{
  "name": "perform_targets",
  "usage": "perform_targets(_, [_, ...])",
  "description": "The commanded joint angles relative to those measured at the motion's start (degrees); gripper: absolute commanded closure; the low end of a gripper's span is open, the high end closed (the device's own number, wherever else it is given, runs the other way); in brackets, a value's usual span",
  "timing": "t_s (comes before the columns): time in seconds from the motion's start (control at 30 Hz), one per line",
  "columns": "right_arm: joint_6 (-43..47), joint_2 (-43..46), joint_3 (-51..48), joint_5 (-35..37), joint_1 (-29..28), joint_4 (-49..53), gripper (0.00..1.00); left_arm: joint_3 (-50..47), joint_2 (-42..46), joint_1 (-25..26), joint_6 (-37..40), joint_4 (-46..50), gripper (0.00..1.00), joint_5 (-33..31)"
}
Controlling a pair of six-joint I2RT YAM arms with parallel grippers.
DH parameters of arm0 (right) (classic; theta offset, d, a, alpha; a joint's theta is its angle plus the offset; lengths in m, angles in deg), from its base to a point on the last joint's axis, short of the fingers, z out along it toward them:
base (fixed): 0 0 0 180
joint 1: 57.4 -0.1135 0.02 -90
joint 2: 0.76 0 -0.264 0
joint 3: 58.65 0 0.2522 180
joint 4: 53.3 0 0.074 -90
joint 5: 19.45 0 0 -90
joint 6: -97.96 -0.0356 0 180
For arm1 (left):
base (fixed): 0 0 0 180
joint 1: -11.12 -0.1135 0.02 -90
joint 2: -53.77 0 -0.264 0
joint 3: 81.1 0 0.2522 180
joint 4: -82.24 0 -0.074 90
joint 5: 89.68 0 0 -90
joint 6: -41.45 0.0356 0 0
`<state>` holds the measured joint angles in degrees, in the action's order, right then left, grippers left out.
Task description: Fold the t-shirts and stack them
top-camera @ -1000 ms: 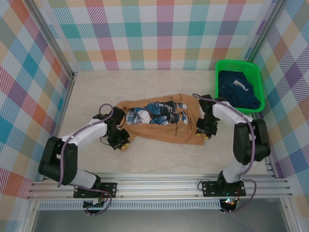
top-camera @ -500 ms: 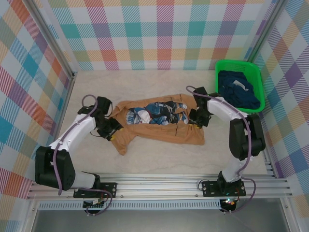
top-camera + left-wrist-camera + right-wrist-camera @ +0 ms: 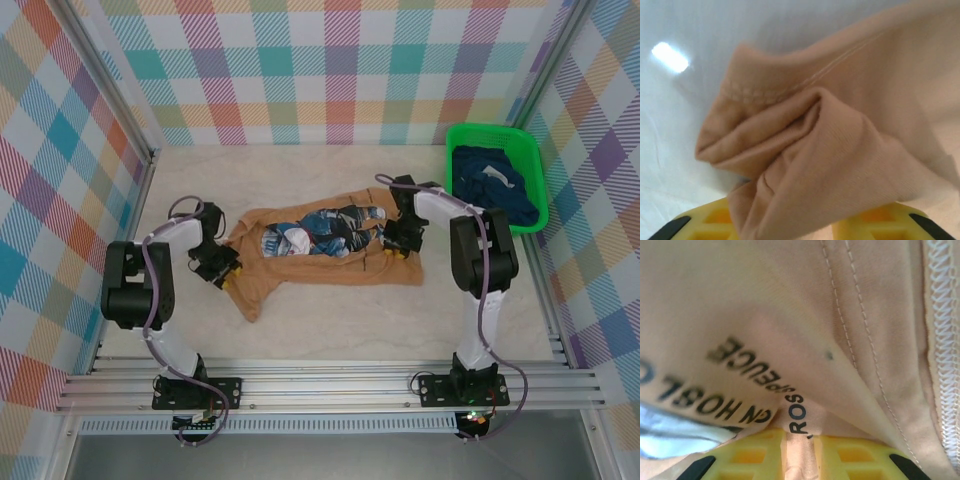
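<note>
Two ends of one shirt: my grippers are at both sides of the tan-orange t-shirt (image 3: 330, 272) as it lies rumpled on the table (image 3: 330, 335).
My left gripper (image 3: 226, 277): part open over a bunched fold at the shirt's left edge, low to the table.
Left wrist close-up: the yellow fingers (image 3: 707, 224) sit on either side of a thick wad of tan cloth, which fills the gap between them; a stitched hem runs just beyond the wad.
My right gripper (image 3: 393, 250): pinching the shirt's right end, just beside the cartoon print (image 3: 322, 233).
Right wrist close-up: my yellow fingers (image 3: 754, 456) are pressed nearly together with a thin ridge of cloth nipped between them; black lettering (image 3: 725, 400) runs across the fabric just ahead of them, and seam stitching lies to their right.
Shirt between my grippers: print facing up, its near left corner trailing back toward my left arm's base.
Navy t-shirts (image 3: 495, 190): heaped in the green mesh basket (image 3: 497, 131), beyond and to the right of my right gripper, well apart from it.
</note>
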<state>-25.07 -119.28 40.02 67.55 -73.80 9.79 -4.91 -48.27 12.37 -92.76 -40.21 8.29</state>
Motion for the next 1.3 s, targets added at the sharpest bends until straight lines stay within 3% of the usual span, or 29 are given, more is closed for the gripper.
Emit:
perform_targets(0.0, [4.2,-5.6,4.1,3.0,0.3,0.7,0.77,5.9,-6.2,-2.7,7.5,-1.4,0.65,-8.9])
perform_targets(0.07, [5.1,-7.4,7.5,3.0,0.4,2.4,0.75,10.6,-8.6,-3.1,10.6,-0.5,0.64,-11.6])
perform_targets(0.17, [5.6,-7.0,10.3,2.7,0.5,4.0,0.70,15.4,-8.9,-3.0,13.5,1.5,0.54,-12.4])
perform_targets(0.33, [4.8,2.3,6.7,4.2,0.4,3.5,0.58,11.2,2.0,-1.3,10.3,8.5,0.45,-15.4])
perform_targets(0.4, [3.7,6.9,3.5,5.4,0.4,3.3,0.55,4.3,9.0,-1.4,5.9,9.9,0.47,-14.5])
perform_targets(0.5, [2.1,13.3,-2.2,5.4,0.4,2.6,0.54,-7.7,18.1,-1.1,-1.0,5.2,0.53,-5.6])
perform_targets(0.63, [0.4,18.8,-8.8,1.5,0.3,0.8,0.55,-16.6,21.6,0.6,-8.0,-3.9,0.54,3.8])
perform_targets(1.17, [-1.1,22.3,-13.4,-0.1,0.4,1.1,0.59,-15.4,12.8,4.1,-5.2,-6.3,0.65,4.4])
perform_targets(1.27, [-1.7,22.6,-14.3,0.4,0.4,1.7,0.59,-15.3,11.6,4.2,-4.8,-7.9,0.78,3.3])
